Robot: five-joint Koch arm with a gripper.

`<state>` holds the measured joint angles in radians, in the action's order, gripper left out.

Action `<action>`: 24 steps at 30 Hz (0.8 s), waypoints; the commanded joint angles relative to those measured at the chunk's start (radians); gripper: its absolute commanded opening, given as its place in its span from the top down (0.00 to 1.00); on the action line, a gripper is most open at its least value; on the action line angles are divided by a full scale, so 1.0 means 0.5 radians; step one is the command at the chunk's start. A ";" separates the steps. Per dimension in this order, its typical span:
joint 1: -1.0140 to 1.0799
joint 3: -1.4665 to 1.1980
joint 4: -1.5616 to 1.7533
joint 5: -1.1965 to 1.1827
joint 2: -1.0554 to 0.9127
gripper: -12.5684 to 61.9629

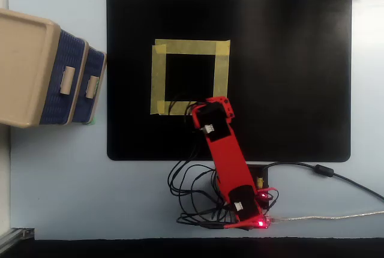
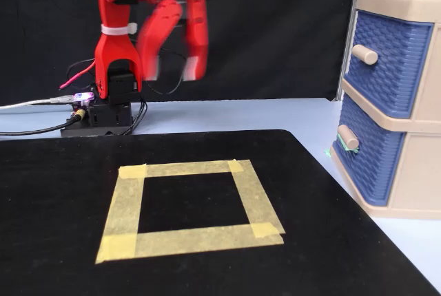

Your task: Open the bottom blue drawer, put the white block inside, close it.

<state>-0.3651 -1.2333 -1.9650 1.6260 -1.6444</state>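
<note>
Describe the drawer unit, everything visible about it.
The drawer unit is a small beige cabinet, plastic by its look, holding two blue woven-textured drawers stacked one above the other. Each drawer has a beige peg handle: top drawer, bottom drawer. Both look closed. It stands upright on the pale table beside the black mat, at the left in the overhead view. Nothing touches it.

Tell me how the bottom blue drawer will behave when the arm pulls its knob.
The bottom drawer sits shut, flush with its frame, but it probably slides easily. Its small rounded knob looks smooth; the tool may slip off. The drawer unit looks like light plastic standing loose on the table, so it may drag along rather than open.
</note>
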 commanded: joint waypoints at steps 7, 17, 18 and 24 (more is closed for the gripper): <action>0.565 -1.749 0.669 -0.528 -1.058 0.38; 0.620 -2.365 0.436 -0.426 -1.411 0.37; 0.653 -2.365 0.445 -0.433 -1.411 0.37; 0.712 -2.372 0.466 -0.442 -1.411 0.37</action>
<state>0.0000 -2.4037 -1.6061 1.3944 -2.2887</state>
